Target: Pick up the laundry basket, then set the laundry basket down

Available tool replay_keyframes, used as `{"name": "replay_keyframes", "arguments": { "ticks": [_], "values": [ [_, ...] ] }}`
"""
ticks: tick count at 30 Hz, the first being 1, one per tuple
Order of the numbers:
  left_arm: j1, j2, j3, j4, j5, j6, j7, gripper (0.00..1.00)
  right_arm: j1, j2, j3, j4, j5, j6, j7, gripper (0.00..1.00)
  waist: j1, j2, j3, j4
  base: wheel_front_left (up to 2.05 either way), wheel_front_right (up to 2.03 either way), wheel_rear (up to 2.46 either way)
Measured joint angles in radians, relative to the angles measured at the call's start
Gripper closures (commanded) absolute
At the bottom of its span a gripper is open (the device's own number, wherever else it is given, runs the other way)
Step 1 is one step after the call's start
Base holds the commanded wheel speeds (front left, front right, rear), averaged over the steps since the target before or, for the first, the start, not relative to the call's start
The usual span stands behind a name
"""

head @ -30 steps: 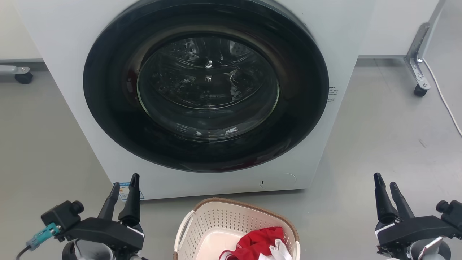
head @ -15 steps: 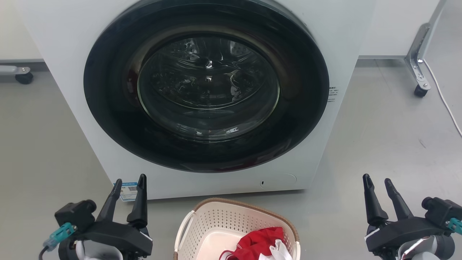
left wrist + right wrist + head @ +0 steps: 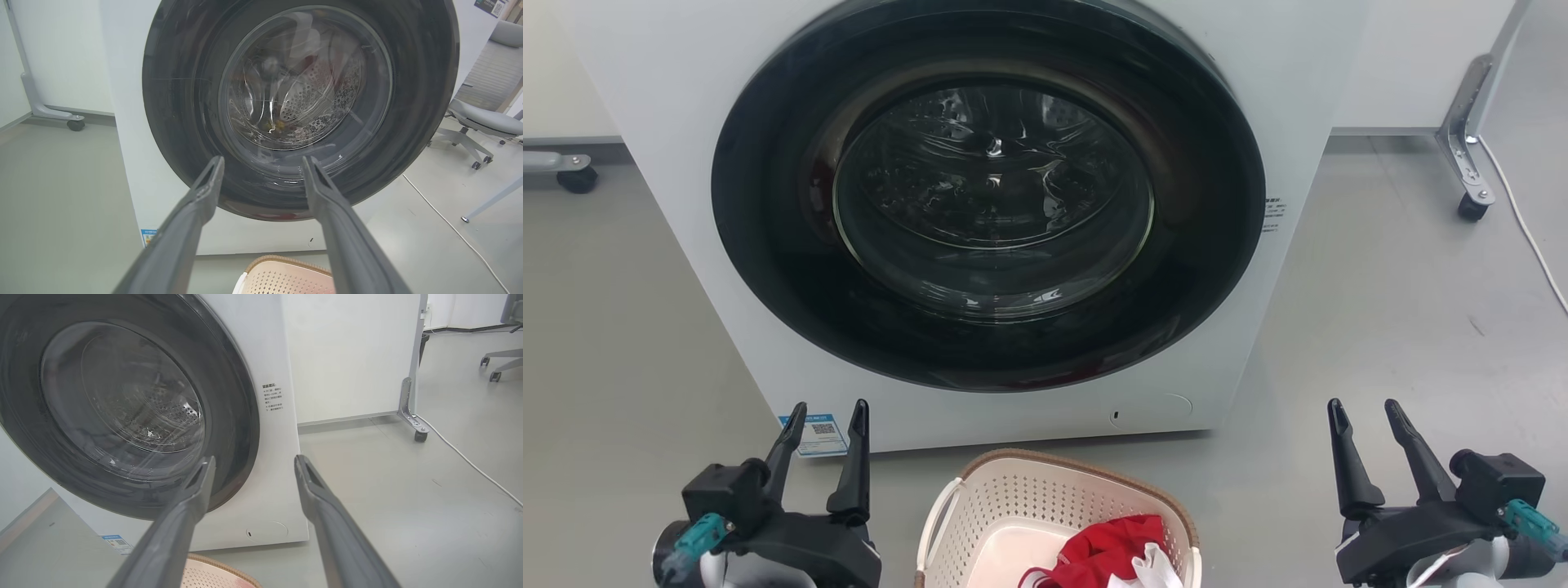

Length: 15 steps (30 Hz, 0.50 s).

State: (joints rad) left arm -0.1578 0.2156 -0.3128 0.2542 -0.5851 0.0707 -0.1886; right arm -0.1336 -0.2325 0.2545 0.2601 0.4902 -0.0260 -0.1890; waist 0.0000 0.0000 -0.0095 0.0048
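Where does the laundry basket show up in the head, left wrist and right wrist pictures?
Head view: the laundry basket sits at bottom centre, cut off by the lower edge.
Left wrist view: its far end peeks in at the bottom edge, just right of centre.
Right wrist view: a sliver of it lies at the bottom edge, left of centre.
Shared landmark: the round washing machine door, above the basket in all three.

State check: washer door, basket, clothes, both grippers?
Washing machine door: shut.
Laundry basket: upright on the floor, not gripped.
Clothes: red and white, lying in the basket.
Left gripper: fingers open, empty.
Right gripper: fingers open, empty.
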Motion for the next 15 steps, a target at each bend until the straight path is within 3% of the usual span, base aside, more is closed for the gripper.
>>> {"name": "replay_keyframes", "arguments": {
  "ticks": [15],
  "values": [
    [0.0, 0.007, -0.05, 0.006, 0.165, 0.04, -0.054, 0.0, 0.0, -0.009, 0.033, 0.002, -0.144, -0.015, -0.058, 0.0, 0.0, 0.0, -0.003, -0.004, 0.0, 0.0, 0.0]
  ]
}}
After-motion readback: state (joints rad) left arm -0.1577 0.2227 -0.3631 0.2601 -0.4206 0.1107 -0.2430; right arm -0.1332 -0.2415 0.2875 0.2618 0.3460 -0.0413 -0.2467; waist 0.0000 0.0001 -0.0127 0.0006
